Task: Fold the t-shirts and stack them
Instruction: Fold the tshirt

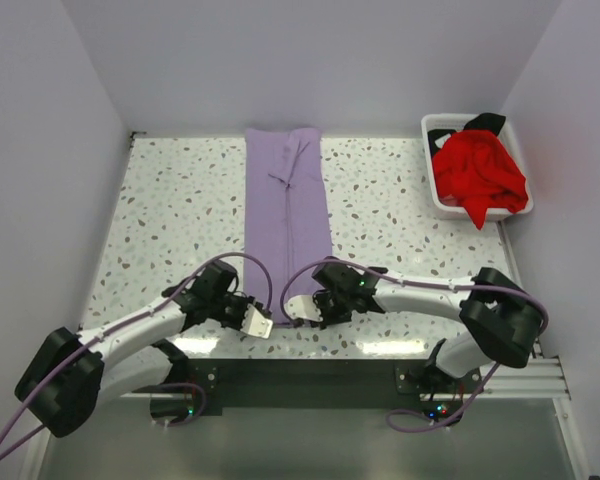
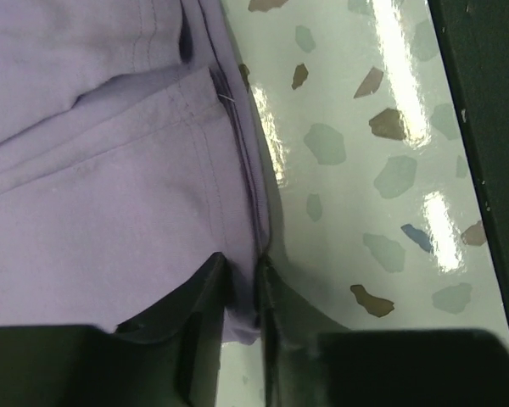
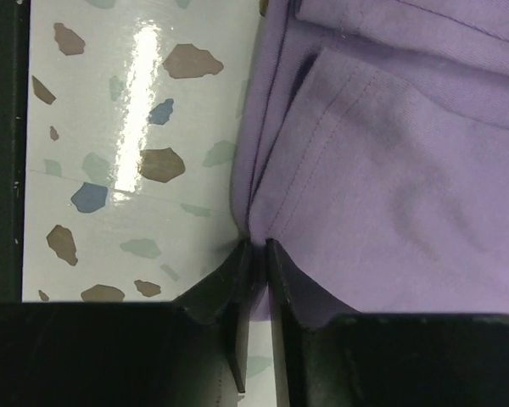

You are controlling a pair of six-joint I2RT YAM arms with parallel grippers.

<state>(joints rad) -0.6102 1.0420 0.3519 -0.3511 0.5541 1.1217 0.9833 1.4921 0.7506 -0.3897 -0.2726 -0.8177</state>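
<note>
Your landmark is the white basket [image 1: 435, 195] at the counter's [image 1: 170, 210] far right corner. The red t-shirt [image 1: 478, 172] is heaped inside it, spilling over its near rim, and the black t-shirt [image 1: 488, 121] peeks out at its far edge behind the red one. Well to the left of the basket, the lavender t-shirt [image 1: 287, 200] lies flat on the counter, folded into a long narrow strip running from the far edge toward the arm bases. Both of your grippers sit at the end of that strip farthest from the basket. Your left gripper [image 1: 261, 322] is pinching the strip's outer corner, its fingers closing on the hemmed edge [image 2: 242, 271]. Your right gripper [image 1: 298, 310] is pinching the corner on the basket's side, its fingers nipped on a fold of the purple cloth [image 3: 256, 254]. Both pinched corners are low against the speckled counter.
</note>
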